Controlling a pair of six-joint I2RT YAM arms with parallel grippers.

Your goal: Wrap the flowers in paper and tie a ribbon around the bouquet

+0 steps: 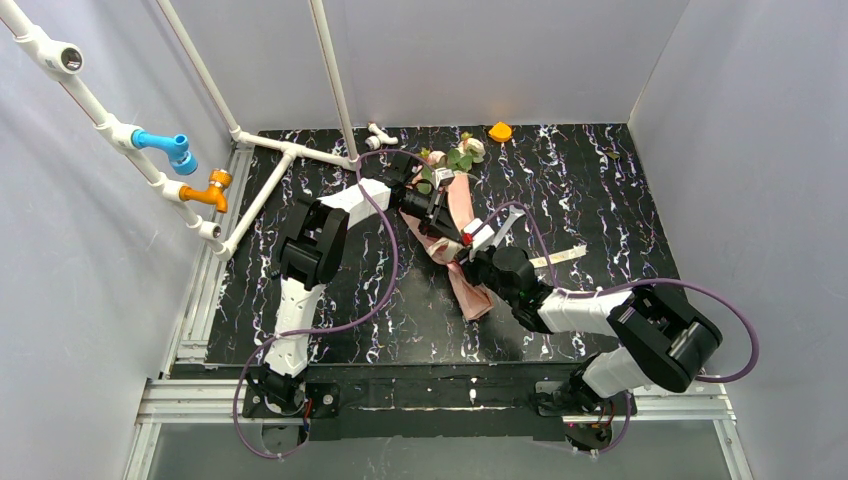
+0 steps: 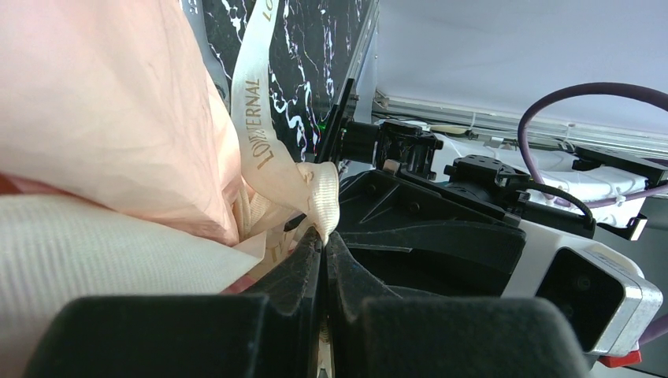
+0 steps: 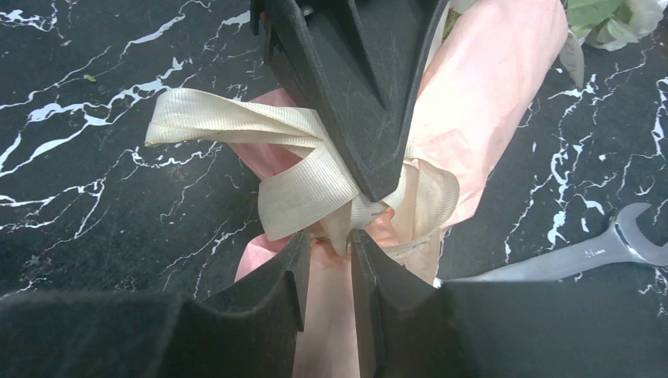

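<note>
The left gripper [image 2: 324, 244] is pinched shut on the ribbon [image 2: 256, 118]. The right gripper [image 3: 329, 260], narrowly open, holds nothing; the ribbon's crossing lies just beyond its tips, across the bouquet [image 3: 488, 79], which runs near to far.

Table [image 1: 600, 200]: black top with white marble veining, under both my arms.

Lying on it:
- Bouquet [image 1: 463, 205] on its side near the middle, blooms toward the far edge, narrow end of the paper toward me.
- Spanner [image 3: 583, 253] flat just right of the bouquet; contact not discernible.
- Loose length of ribbon [image 1: 556, 258] flat further right.
- Far edge: orange piece [image 1: 500, 131] and white pipe fittings [image 1: 380, 135].
- Far left corner: white pipe frame [image 1: 285, 160] resting on the top.
</note>
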